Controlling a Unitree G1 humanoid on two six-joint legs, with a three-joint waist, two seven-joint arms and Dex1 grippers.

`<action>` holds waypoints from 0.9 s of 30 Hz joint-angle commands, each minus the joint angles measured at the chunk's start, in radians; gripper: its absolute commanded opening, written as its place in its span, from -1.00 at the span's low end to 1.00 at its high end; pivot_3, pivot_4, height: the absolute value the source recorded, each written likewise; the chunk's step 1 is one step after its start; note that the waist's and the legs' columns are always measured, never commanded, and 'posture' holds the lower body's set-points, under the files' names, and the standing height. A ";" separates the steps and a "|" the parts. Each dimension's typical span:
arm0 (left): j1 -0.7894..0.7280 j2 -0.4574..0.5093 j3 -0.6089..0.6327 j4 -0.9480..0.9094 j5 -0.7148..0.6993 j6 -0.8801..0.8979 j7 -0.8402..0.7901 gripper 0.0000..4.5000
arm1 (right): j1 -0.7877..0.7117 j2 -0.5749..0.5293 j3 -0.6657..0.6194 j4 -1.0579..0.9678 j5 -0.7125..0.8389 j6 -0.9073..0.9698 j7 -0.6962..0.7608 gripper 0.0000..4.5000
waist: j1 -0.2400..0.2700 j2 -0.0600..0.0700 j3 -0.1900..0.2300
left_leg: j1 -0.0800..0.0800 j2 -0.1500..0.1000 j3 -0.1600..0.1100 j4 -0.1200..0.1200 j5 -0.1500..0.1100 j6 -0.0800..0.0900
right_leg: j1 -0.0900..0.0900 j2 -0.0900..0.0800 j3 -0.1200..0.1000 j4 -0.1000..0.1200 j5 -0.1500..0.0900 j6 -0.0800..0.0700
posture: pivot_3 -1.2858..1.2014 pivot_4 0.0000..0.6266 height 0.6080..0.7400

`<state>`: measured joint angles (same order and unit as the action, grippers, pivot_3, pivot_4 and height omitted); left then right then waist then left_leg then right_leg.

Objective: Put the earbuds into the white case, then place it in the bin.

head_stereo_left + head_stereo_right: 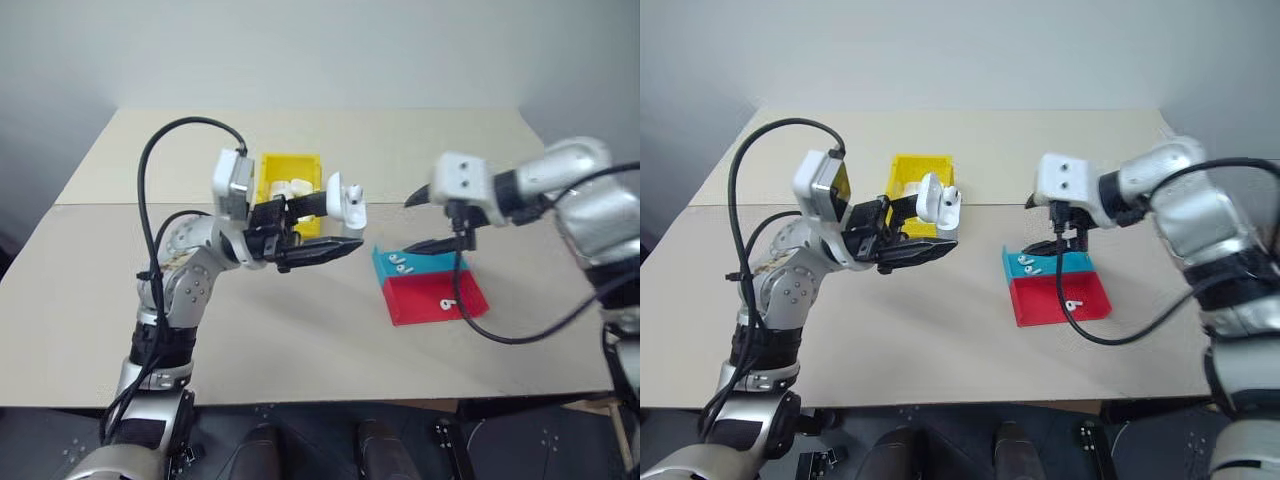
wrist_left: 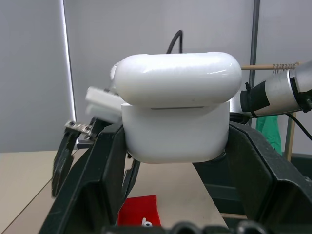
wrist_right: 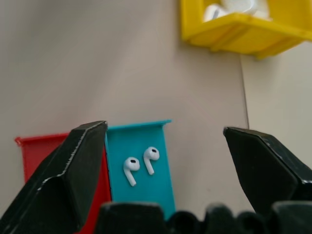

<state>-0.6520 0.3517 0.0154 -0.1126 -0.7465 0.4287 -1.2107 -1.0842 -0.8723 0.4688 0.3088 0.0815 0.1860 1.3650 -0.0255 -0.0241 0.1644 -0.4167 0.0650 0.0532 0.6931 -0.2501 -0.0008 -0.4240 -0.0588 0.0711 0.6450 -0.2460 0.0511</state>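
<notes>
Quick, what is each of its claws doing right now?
Left gripper: shut on the white case.
Right gripper: open, holding nothing, above the blue tray.

Two earbuds (image 3: 140, 163) lie in the back tray (image 3: 156, 190), with the bin (image 1: 272, 172) farther back on the left.

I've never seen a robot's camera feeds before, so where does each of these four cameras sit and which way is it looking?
Left and right eye views: on the head, looking down over both arms at the table.
Left wrist view: on the left wrist, looking along the left gripper, shut on the white case.
Right wrist view: on the right wrist, looking down between the open right gripper at two earbuds on the blue tray.
Shared: both wrist views catch the red tray.
</notes>
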 commanded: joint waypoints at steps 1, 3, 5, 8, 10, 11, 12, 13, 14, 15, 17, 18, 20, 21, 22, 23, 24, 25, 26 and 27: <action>0.015 0.005 0.016 -0.059 -0.015 -0.018 0.015 0.23 | -0.117 0.071 0.046 0.235 -0.126 -0.219 0.075 0.90 | 0.002 0.000 0.000 | 0.000 0.000 0.000 0.000 0.000 0.000 | 0.000 0.000 0.000 0.000 0.000 0.000 | 0.03 -0.52 1.00; 0.030 0.008 0.020 -0.073 -0.018 -0.018 0.025 0.23 | -0.160 0.115 0.069 0.355 -0.177 -0.308 0.100 0.74 | 0.004 0.000 0.000 | 0.000 0.000 0.000 0.000 0.000 0.000 | 0.000 0.000 0.000 -0.002 0.000 0.000 | 0.03 -0.52 1.00; 0.043 0.012 0.024 -0.087 -0.021 -0.019 0.033 0.23 | -0.201 0.156 0.088 0.465 -0.223 -0.383 0.123 0.45 | 0.008 0.000 0.000 | 0.000 0.000 0.000 0.000 0.000 0.000 | 0.001 0.000 0.000 -0.003 0.000 0.000 | 0.03 -0.52 1.00; 0.055 0.020 0.035 -0.105 -0.025 -0.019 0.048 0.23 | -0.255 0.214 0.115 0.624 -0.301 -0.473 0.113 0.15 | 0.012 0.001 0.000 | -0.001 0.000 0.000 0.000 0.000 0.000 | 0.000 -0.001 -0.001 -0.003 0.000 0.000 | 0.03 -0.52 1.00; 0.061 0.032 0.044 -0.113 -0.026 -0.019 0.053 0.23 | -0.286 0.251 0.128 0.720 -0.349 -0.512 0.098 0.15 | 0.010 0.001 0.000 | -0.001 0.000 0.000 0.000 0.000 0.000 | 0.000 -0.001 -0.001 -0.003 0.000 0.000 | 0.03 -0.52 1.00; 0.063 0.035 0.045 -0.116 -0.026 -0.019 0.054 0.23 | -0.296 0.264 0.128 0.753 -0.363 -0.526 0.096 0.15 | 0.010 0.001 0.000 | -0.001 0.000 0.000 0.000 0.000 0.000 | 0.000 -0.001 -0.001 -0.002 0.000 0.000 | 0.03 -0.52 1.00; 0.064 0.039 0.046 -0.118 -0.026 -0.018 0.057 0.23 | -0.303 0.274 0.125 0.780 -0.374 -0.539 0.097 0.15 | 0.010 0.001 0.000 | -0.001 0.000 0.000 0.000 0.000 -0.001 | 0.000 -0.001 -0.001 -0.002 0.000 0.000 | 0.03 -0.52 1.00; 0.067 0.043 0.048 -0.122 -0.027 -0.018 0.060 0.23 | -0.306 0.289 0.126 0.809 -0.391 -0.550 0.078 0.15 | 0.008 0.001 0.000 | -0.001 0.000 0.000 0.000 0.000 -0.001 | 0.000 -0.001 -0.001 -0.002 0.000 0.000 | 0.03 -0.52 1.00; 0.069 0.047 0.049 -0.125 -0.028 -0.018 0.062 0.23 | -0.309 0.299 0.124 0.831 -0.405 -0.561 0.063 0.15 | 0.007 0.001 0.000 | -0.001 0.000 0.000 0.000 0.000 -0.001 | 0.000 -0.001 -0.001 -0.002 0.000 0.000 | 0.03 -0.52 1.00; 0.072 0.051 0.053 -0.131 -0.030 -0.017 0.064 0.23 | -0.310 0.311 0.123 0.853 -0.417 -0.570 0.051 0.15 | 0.007 0.001 0.000 | -0.001 0.000 0.000 0.000 0.000 -0.001 | 0.000 -0.001 -0.001 -0.002 0.000 0.000 | 0.03 -0.52 1.00; 0.077 0.058 0.056 -0.139 -0.032 -0.016 0.070 0.23 | -0.315 0.331 0.113 0.884 -0.432 -0.572 0.036 0.15 | 0.006 0.001 0.001 | -0.001 0.000 0.000 0.000 0.000 -0.001 | 0.000 -0.001 -0.001 -0.002 0.000 0.000 | 0.03 -0.52 1.00; 0.081 0.061 0.057 -0.144 -0.033 -0.016 0.074 0.23 | -0.317 0.343 0.108 0.898 -0.440 -0.569 0.022 0.15 | 0.005 0.001 0.001 | -0.001 0.000 0.000 -0.001 0.000 -0.001 | 0.000 -0.001 -0.001 -0.002 0.000 0.000 | 0.03 -0.52 1.00; 0.087 0.065 0.058 -0.152 -0.035 -0.015 0.078 0.23 | -0.320 0.358 0.105 0.918 -0.456 -0.572 -0.003 0.15 | 0.004 0.001 0.001 | -0.001 0.000 0.000 -0.001 0.001 -0.001 | 0.000 -0.001 -0.001 -0.001 0.000 0.000 | 0.03 -0.52 1.00; 0.092 0.065 0.058 -0.159 -0.035 -0.014 0.081 0.23 | -0.320 0.363 0.104 0.926 -0.463 -0.573 -0.009 0.15 | 0.004 0.001 0.001 | -0.001 0.000 0.000 -0.001 0.001 -0.001 | 0.000 -0.001 -0.001 0.001 0.000 0.000 | 0.03 -0.52 1.00; 0.097 0.065 0.057 -0.167 -0.036 -0.013 0.085 0.23 | -0.318 0.368 0.103 0.932 -0.469 -0.575 -0.014 0.15 | 0.004 0.001 0.001 | -0.001 0.000 0.000 -0.001 0.001 -0.001 | 0.000 -0.001 -0.001 0.001 0.000 0.000 | 0.03 -0.52 1.00; 0.101 0.066 0.057 -0.174 -0.036 -0.012 0.089 0.23 | -0.315 0.372 0.103 0.938 -0.477 -0.576 -0.022 0.15 | 0.003 0.001 0.001 | -0.001 0.000 0.000 -0.001 0.001 -0.001 | 0.000 -0.001 -0.001 0.001 0.000 0.000 | 0.03 -0.52 1.00; 0.104 0.068 0.056 -0.179 -0.037 -0.011 0.092 0.23 | -0.313 0.376 0.104 0.943 -0.487 -0.575 -0.035 0.15 | 0.003 0.001 0.001 | -0.001 0.000 0.000 -0.001 0.001 -0.001 | 0.000 -0.001 -0.001 0.001 0.000 0.000 | 0.03 -0.52 1.00; 0.106 0.069 0.055 -0.183 -0.038 -0.011 0.094 0.23 | -0.311 0.379 0.107 0.947 -0.498 -0.575 -0.053 0.15 | 0.004 0.001 0.001 | -0.001 0.000 0.000 -0.001 0.001 -0.001 | 0.000 -0.001 -0.001 0.001 0.000 0.000 | 0.03 -0.52 1.00; 0.108 0.071 0.055 -0.187 -0.039 -0.010 0.097 0.23 | -0.310 0.381 0.109 0.951 -0.507 -0.576 -0.065 0.15 | 0.004 0.001 0.001 | -0.001 0.000 0.000 -0.001 0.001 -0.001 | 0.000 -0.001 -0.001 0.001 0.000 0.000 | 0.03 -0.52 1.00; 0.108 0.073 0.055 -0.189 -0.039 -0.010 0.099 0.23 | -0.309 0.382 0.108 0.954 -0.514 -0.577 -0.072 0.15 | 0.004 0.001 0.001 | -0.001 0.000 0.000 -0.001 0.001 -0.001 | 0.000 -0.001 -0.001 0.001 0.000 0.000 | 0.03 -0.52 1.00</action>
<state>-0.5388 0.4159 0.0561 -0.2594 -0.7626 0.4221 -1.1182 -1.3641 -0.4865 0.5950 1.2590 -0.4184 -0.3737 1.3108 -0.0218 -0.0226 0.1651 -0.4176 0.0654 0.0535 0.6926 -0.2494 -0.0022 -0.4239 -0.0595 0.0701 0.6462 -0.2460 0.0510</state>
